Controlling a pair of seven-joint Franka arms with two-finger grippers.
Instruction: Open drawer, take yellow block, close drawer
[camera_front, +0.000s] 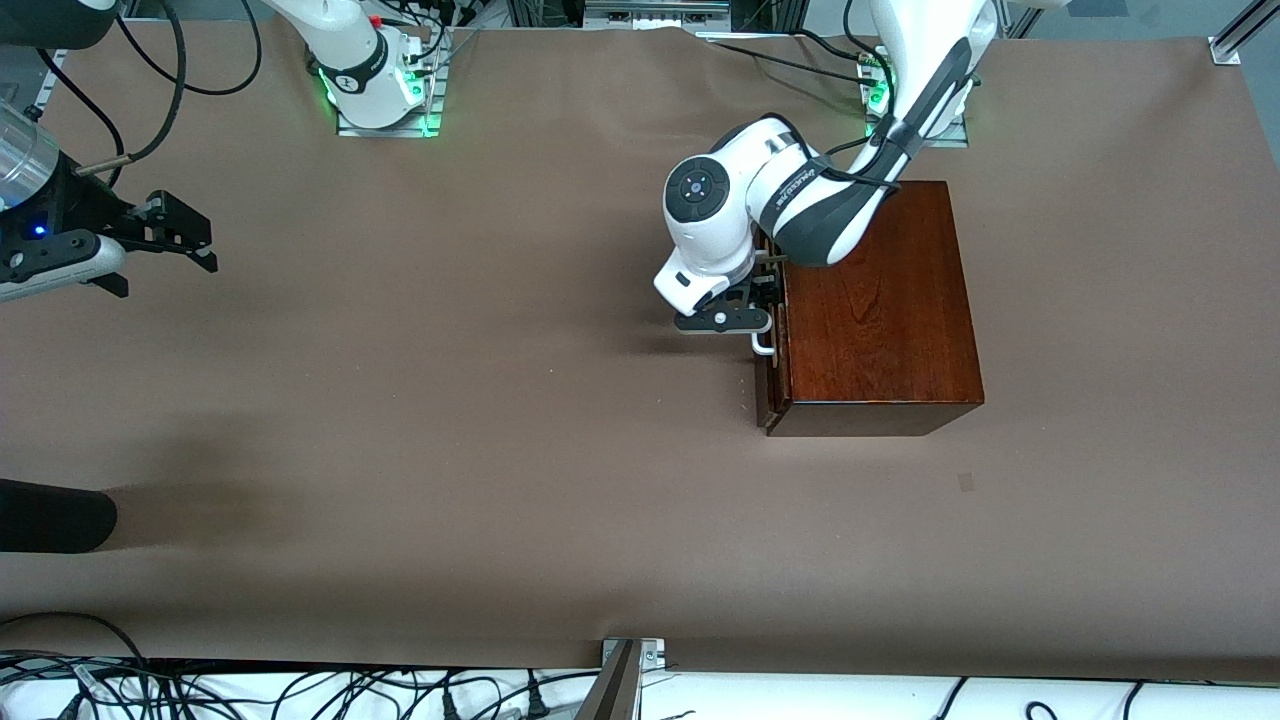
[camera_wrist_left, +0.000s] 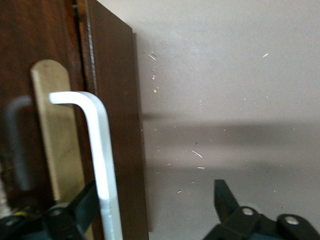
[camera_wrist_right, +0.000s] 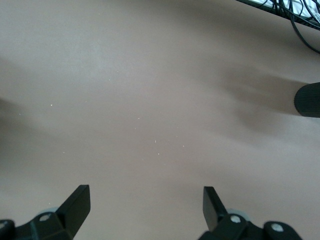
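Observation:
The dark reddish-brown wooden box (camera_front: 880, 300) stands near the left arm's base. Its drawer (camera_front: 771, 395) faces the right arm's end of the table, and only a thin seam shows between its front and the box. My left gripper (camera_front: 757, 303) is down at the drawer front, open. In the left wrist view the white bar handle (camera_wrist_left: 102, 150) runs between the left gripper's (camera_wrist_left: 152, 200) fingers, close against one finger (camera_wrist_left: 82, 205) and well apart from the other. The yellow block is hidden. My right gripper (camera_front: 180, 235) waits open over bare table at its own end, with nothing between its fingers (camera_wrist_right: 77, 202).
A black rounded object (camera_front: 50, 515) pokes in over the table at the right arm's end, also seen in the right wrist view (camera_wrist_right: 307, 100). Cables (camera_front: 300, 690) run along the table edge nearest the front camera. Brown table (camera_front: 480, 400) stretches between the arms.

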